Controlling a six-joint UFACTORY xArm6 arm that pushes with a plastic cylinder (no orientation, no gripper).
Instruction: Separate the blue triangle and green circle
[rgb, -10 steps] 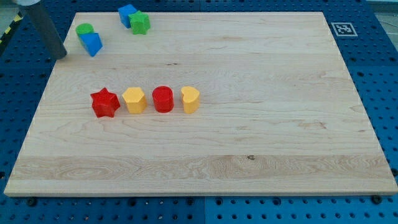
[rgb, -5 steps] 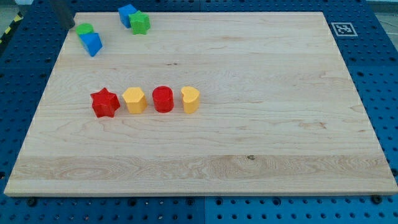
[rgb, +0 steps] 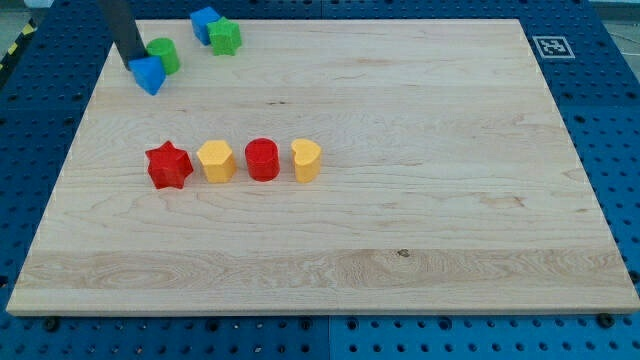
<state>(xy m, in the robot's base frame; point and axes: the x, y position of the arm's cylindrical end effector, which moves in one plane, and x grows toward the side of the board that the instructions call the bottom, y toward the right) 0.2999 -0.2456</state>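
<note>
Green circle (rgb: 163, 54), upper left of the frame, has slid rightward from its earlier spot, though it is barely clear of the blue triangle (rgb: 148, 73), whose left edge my tip (rgb: 131, 62) touches, so separation has only begun.

A pale wooden tabletop (rgb: 420, 200) is seen resting on a blue pegboard surface (rgb: 600, 120). Near the view's top left, a blue block (rgb: 205, 22) of unclear shape is found touching a green star-like block (rgb: 226, 37) on its right. Well below them, four blocks are lined up in a row, just beside one another: a red star (rgb: 168, 165) at the view's left, then a yellow hexagon-like block (rgb: 216, 160), a red cylinder (rgb: 262, 159), and a yellow heart (rgb: 306, 159) at the right end. A black-and-white marker tag (rgb: 552, 46) is placed just off the board's top right corner.
</note>
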